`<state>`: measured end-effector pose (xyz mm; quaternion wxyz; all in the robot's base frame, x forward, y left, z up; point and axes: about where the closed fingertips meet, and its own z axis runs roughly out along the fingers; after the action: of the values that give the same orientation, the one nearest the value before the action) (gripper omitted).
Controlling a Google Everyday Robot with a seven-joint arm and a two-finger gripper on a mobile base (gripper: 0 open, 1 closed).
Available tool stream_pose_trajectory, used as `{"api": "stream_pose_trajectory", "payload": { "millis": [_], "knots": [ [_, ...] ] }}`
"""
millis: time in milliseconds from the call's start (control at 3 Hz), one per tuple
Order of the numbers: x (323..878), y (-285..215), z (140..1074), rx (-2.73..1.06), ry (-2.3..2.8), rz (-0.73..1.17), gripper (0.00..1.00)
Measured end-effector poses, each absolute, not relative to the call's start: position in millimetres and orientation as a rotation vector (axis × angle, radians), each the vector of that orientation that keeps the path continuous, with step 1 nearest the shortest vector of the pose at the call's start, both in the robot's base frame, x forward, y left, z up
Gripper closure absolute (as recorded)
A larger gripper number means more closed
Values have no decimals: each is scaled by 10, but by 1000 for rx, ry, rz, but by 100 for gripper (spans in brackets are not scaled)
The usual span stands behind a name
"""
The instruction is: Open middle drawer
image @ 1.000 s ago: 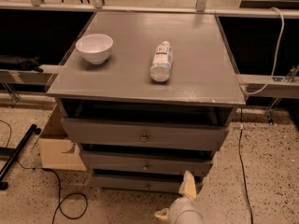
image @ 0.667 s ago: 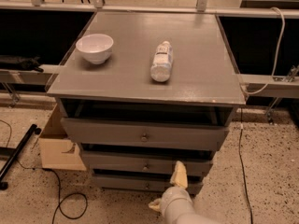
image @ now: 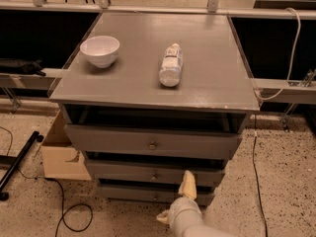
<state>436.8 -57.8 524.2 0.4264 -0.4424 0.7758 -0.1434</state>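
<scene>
Having shifted left, the claw [image: 176, 200] hangs spread open before the middle drawer [image: 118, 172].

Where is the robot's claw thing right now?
The gripper sits low in the camera view, bottom centre, close in front of the middle drawer and a little right of its knob.

Nothing readable — even the bottle label [image: 171, 61] — tool [image: 176, 201] by the middle drawer [image: 123, 172].

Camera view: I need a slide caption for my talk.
End effector low at the cabinet front, beside the knob of the middle drawer.
</scene>
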Motion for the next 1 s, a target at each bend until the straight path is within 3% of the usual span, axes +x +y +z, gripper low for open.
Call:
{"api": "stream_pose_trajectory", "payload": {
  "millis": [333, 667, 1000],
  "knots": [
    [4446, -603, 5091, -1099, 2014, -401, 0],
    [4592, -935, 4956, -1051, 2125, -613, 0],
    [4592, -922, 4955, -1053, 2123, -606, 0]
  ]
}}
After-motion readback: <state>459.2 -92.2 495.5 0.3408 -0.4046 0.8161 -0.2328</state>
